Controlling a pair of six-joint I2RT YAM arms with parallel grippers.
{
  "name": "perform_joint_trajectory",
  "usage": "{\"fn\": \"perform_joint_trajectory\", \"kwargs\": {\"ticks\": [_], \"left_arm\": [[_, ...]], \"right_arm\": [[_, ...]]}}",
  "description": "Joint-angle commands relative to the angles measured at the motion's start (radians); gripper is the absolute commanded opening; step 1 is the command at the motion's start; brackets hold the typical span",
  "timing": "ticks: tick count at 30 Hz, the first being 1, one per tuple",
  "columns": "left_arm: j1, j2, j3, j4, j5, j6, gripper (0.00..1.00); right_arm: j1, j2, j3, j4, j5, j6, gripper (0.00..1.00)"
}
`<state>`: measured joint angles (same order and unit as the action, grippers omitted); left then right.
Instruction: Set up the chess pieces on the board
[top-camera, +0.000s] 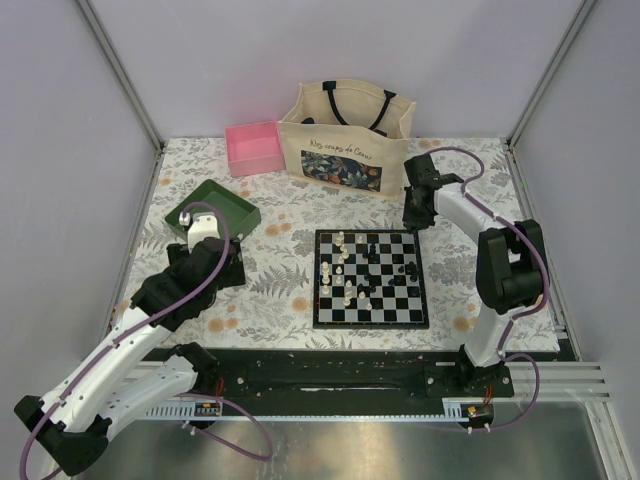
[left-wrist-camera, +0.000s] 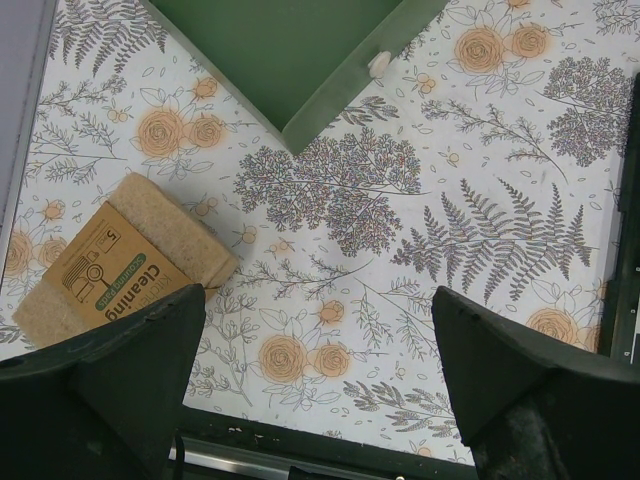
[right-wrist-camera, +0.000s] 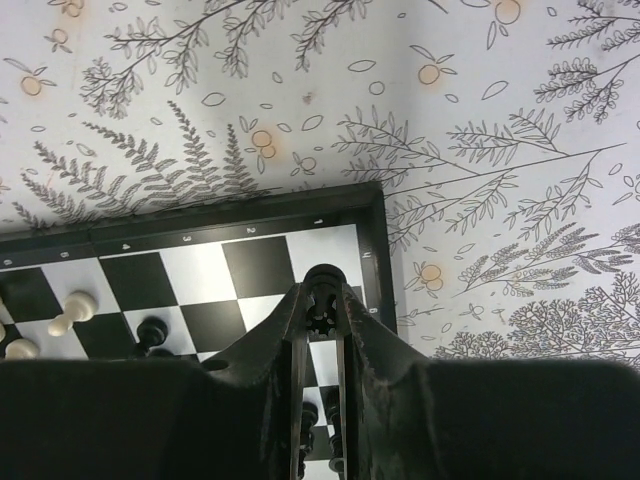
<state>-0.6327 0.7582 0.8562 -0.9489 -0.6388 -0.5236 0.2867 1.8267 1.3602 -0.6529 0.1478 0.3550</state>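
Floral-clothed table (top-camera: 280, 290): right gripper (right-wrist-camera: 322, 308) pinches a black piece (right-wrist-camera: 323, 278) over the board (right-wrist-camera: 190, 262), left gripper (left-wrist-camera: 320, 305) gapes.

The floral table (top-camera: 280, 290) carries the board (top-camera: 370, 322), green tray (top-camera: 228, 195), pink box (top-camera: 254, 147), tote bag (top-camera: 345, 140) and scouring pad (left-wrist-camera: 110, 265).

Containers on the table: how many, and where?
3. The green tray far left, the pink box back left, the tote bag beside it, behind the board. The bag could hide more.

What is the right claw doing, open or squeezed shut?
Shut: in the right wrist view the right gripper pinches a black chess piece near a corner of the board.
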Motion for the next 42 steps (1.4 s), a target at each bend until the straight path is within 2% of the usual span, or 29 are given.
{"fn": "perform_joint_trajectory", "kwargs": {"ticks": [1,14,17,23,28,34,42], "left_arm": [[0.005,-0.016,0.032,0.021,-0.021,0.007,0.99],[0.007,0.0,0.033,0.021,-0.018,0.008,0.99],[0.007,0.004,0.032,0.021,-0.018,0.008,0.99],[0.008,0.012,0.032,0.021,-0.013,0.01,0.99],[0.007,0.013,0.033,0.021,-0.013,0.008,0.99],[0.008,0.012,0.033,0.022,-0.013,0.005,0.99],[0.011,0.013,0.033,0.022,-0.006,0.008,0.99]], "right_arm": [[-0.011,0.013,-0.007,0.006,-0.011,-0.011,0.2],[-0.015,0.072,0.004,0.021,-0.04,-0.011,0.22],[-0.015,0.074,0.004,0.021,-0.042,-0.007,0.27],[-0.015,0.054,-0.001,0.016,-0.05,-0.008,0.43],[-0.015,0.017,0.051,-0.025,-0.056,-0.031,0.48],[0.012,-0.118,0.047,-0.033,0.015,-0.044,0.54],[0.11,-0.185,-0.033,-0.022,-0.119,-0.022,0.57]]}}
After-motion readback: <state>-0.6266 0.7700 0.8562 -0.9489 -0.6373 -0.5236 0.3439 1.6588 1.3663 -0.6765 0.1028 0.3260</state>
